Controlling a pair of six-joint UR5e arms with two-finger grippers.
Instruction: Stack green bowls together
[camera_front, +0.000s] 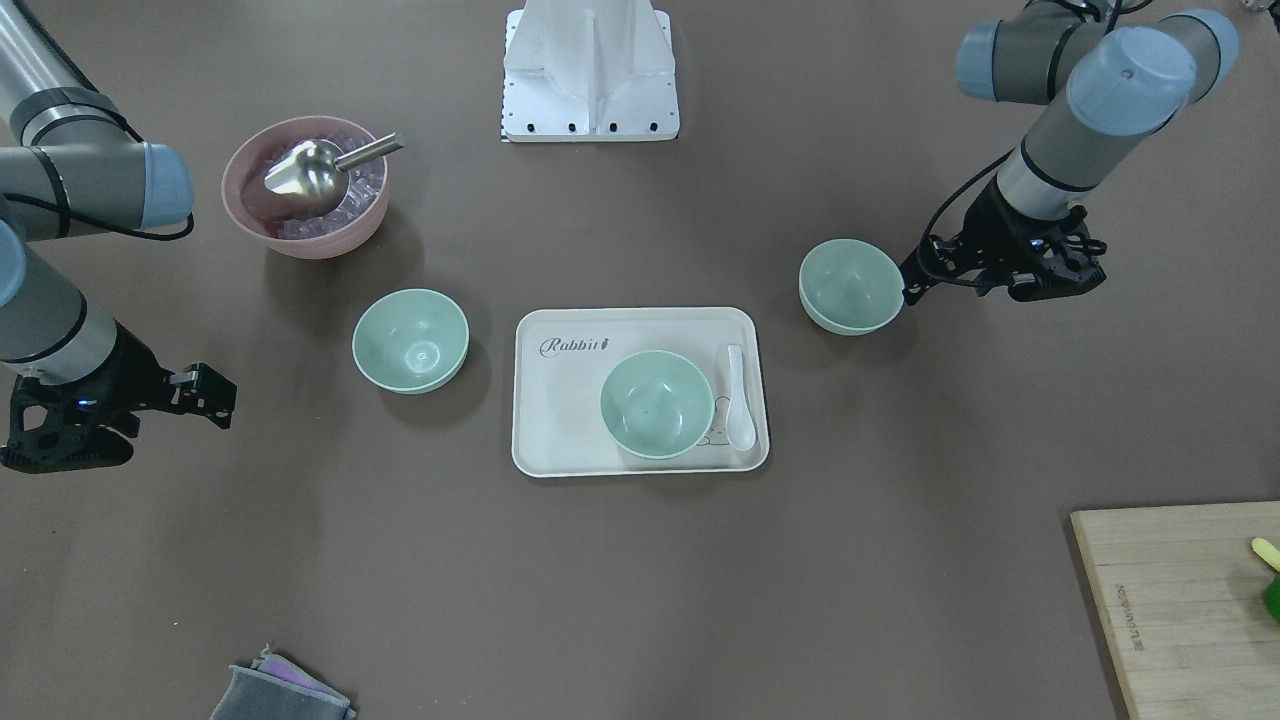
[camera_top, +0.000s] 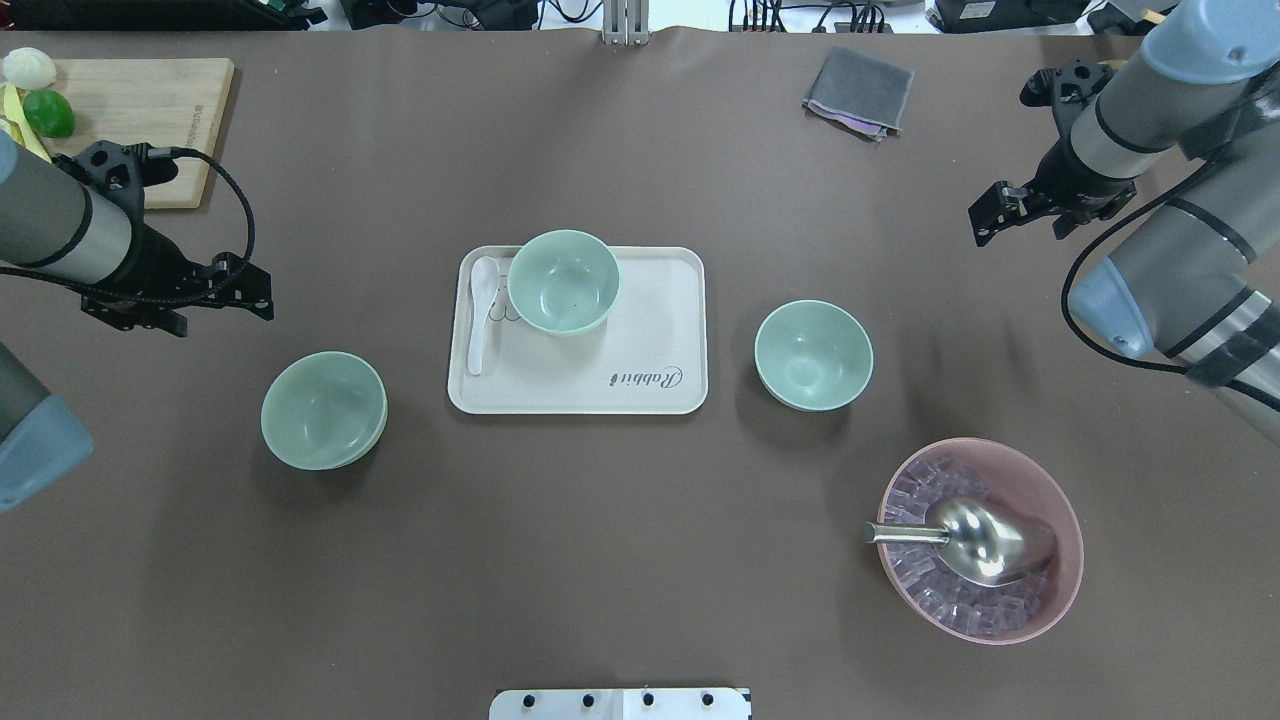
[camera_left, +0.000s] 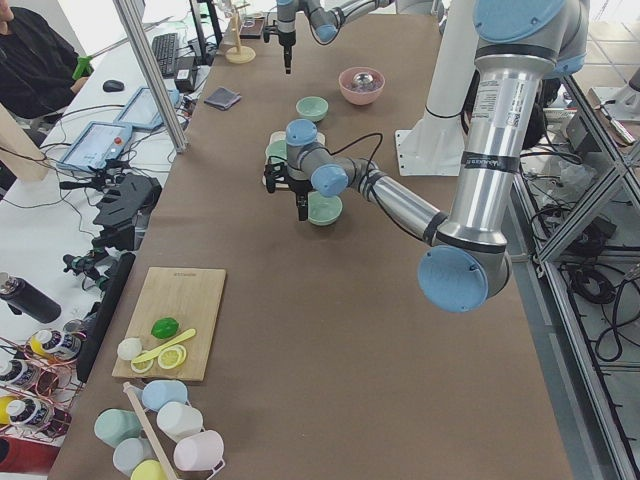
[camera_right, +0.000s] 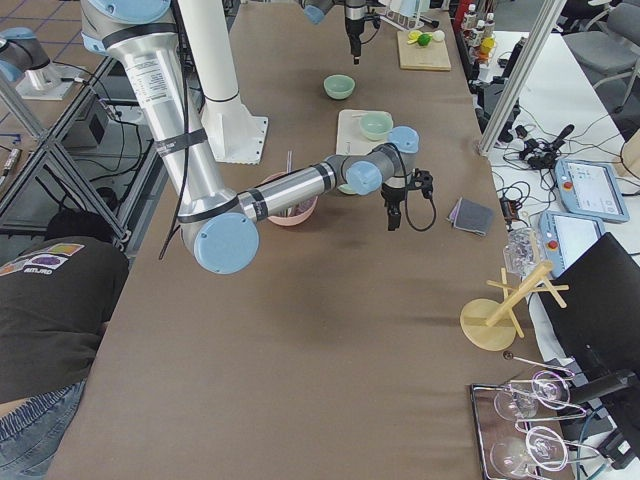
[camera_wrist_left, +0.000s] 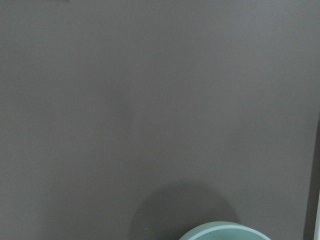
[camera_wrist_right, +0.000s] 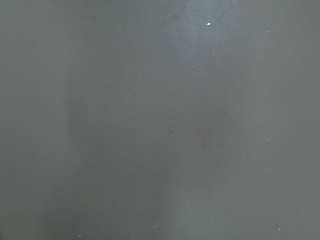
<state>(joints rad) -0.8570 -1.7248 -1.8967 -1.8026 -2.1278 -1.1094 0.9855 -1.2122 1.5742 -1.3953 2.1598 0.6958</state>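
Three green bowls stand upright and well apart on the brown table, none of them stacked. The middle bowl (camera_top: 563, 281) sits on the far part of a white tray (camera_top: 640, 330), with a white spoon (camera_top: 478, 320) lying on the tray just beside it. The left bowl (camera_top: 323, 410) stands on the bare table on the robot's left of the tray, and the right bowl (camera_top: 813, 355) stands on the bare table on the robot's right of it. The left gripper (camera_top: 255, 290) hangs over the table near the left bowl, on its outer side. From the front its tip lines up with the bowl's rim, but it does not touch. Only a sliver of that rim (camera_wrist_left: 220, 231) shows at the bottom edge of the left wrist view. I cannot tell how wide its jaws stand. The right gripper (camera_top: 985, 215) hangs over bare table well beyond the right bowl, and its jaw width cannot be told either. A pink bowl (camera_top: 1070, 540) with ice cubes and a metal scoop (camera_top: 985, 540) stands nearer the robot on the right side. A wooden board (camera_top: 130, 100) and a grey cloth (camera_top: 858, 90) lie at the far edge
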